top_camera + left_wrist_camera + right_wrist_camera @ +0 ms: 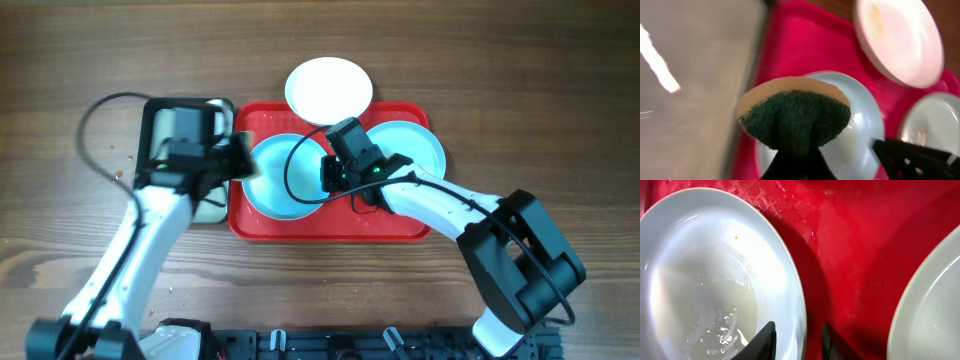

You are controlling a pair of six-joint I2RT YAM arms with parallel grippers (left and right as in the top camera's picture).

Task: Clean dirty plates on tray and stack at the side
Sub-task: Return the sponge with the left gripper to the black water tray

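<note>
On the red tray (330, 228), the left-hand aqua plate (705, 280) runs its right rim between the parted right fingers (765, 342), not yet pinched, while the left fingers (795, 167), clamped on a green-faced sponge (795, 115), hover at its opposite edge.

Dark brown wood-grain table (560, 100) fills the background.

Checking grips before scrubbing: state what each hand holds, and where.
Left hand pinches the yellow sponge with green scouring face by its lower edge. Right hand straddles the rim of the pale aqua round plate, open.
</note>
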